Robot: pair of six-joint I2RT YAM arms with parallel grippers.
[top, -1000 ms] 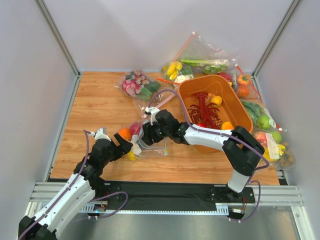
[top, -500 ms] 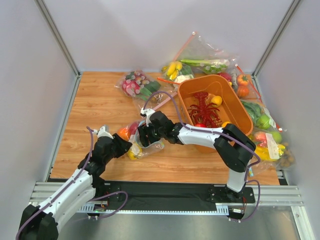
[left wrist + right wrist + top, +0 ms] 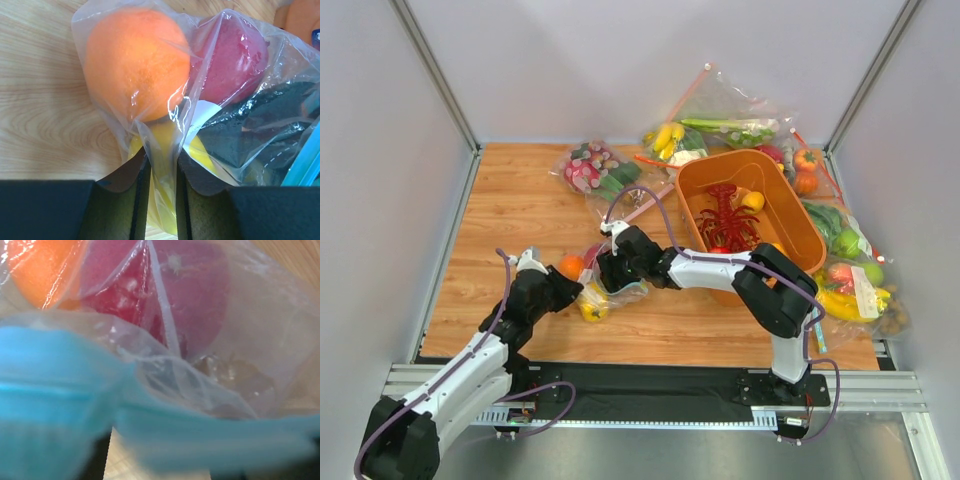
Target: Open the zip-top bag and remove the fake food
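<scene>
The zip-top bag (image 3: 612, 288) lies on the wooden table between my two grippers. The fake food shows through the plastic: an orange fruit (image 3: 135, 65), a red one (image 3: 230, 55) and a yellow one (image 3: 592, 308). My left gripper (image 3: 160, 172) is shut on a fold of the bag's clear plastic, with yellow fruit just behind the fold. My right gripper (image 3: 610, 270) is at the bag's other end. In the right wrist view the teal-blue zip strip (image 3: 150, 435) lies blurred across the jaws and hides them. A white label (image 3: 202, 112) shows inside the bag.
An orange bin (image 3: 790, 200) holding a red toy lobster (image 3: 728, 225) stands to the right of the bag. More clear bags of toy food lie at the back (image 3: 595, 165), (image 3: 720, 125) and along the right edge (image 3: 850, 270).
My left gripper has closed from wide open onto the bag's plastic. The right gripper has come down a little.
</scene>
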